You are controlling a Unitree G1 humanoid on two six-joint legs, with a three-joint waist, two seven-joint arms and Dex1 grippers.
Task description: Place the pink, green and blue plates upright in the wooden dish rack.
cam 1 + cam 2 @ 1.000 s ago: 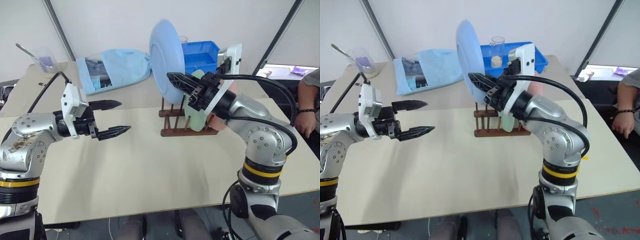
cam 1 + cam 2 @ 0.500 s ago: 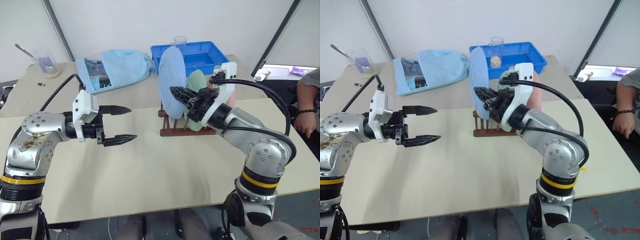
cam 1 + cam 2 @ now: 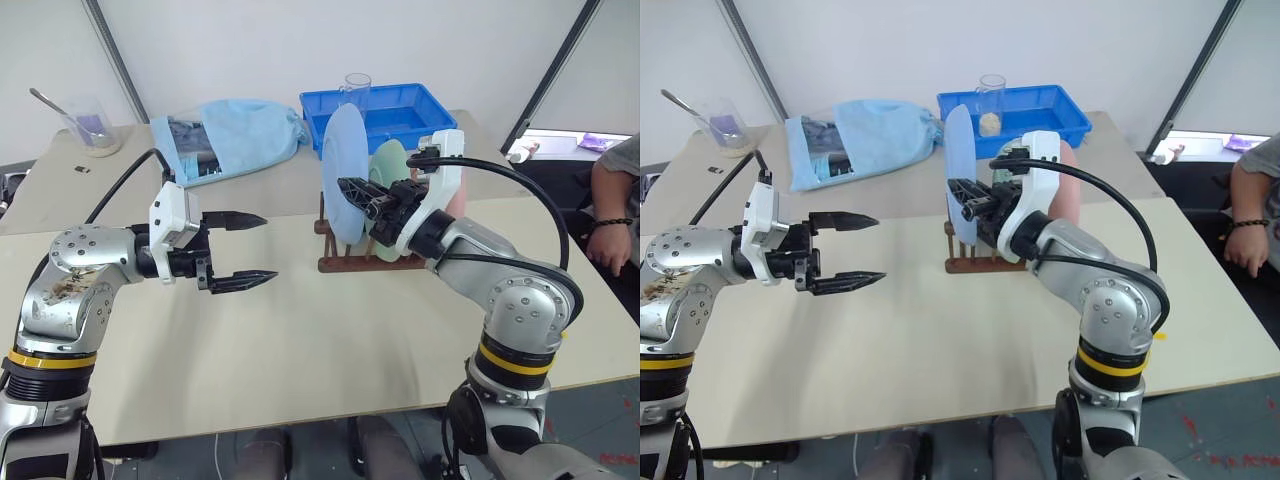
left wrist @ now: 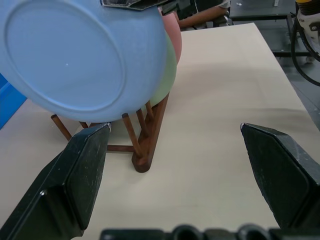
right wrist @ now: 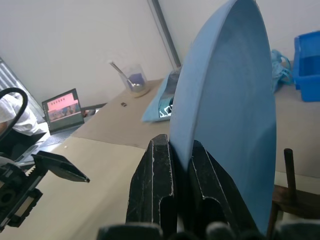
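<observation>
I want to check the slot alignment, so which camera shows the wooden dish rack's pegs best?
The left wrist view: the wooden dish rack shows its pegs and rail close, right under the blue plate. Both eye views show it partly behind the right gripper; the right wrist view catches one peg.

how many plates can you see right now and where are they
3. The round blue plate is gripped by the right end effector over the dark wooden dish rack; the green plate and pink plate stand behind it.

Lab (beaker (image 3: 92,125); blue bin (image 3: 395,108))
</observation>
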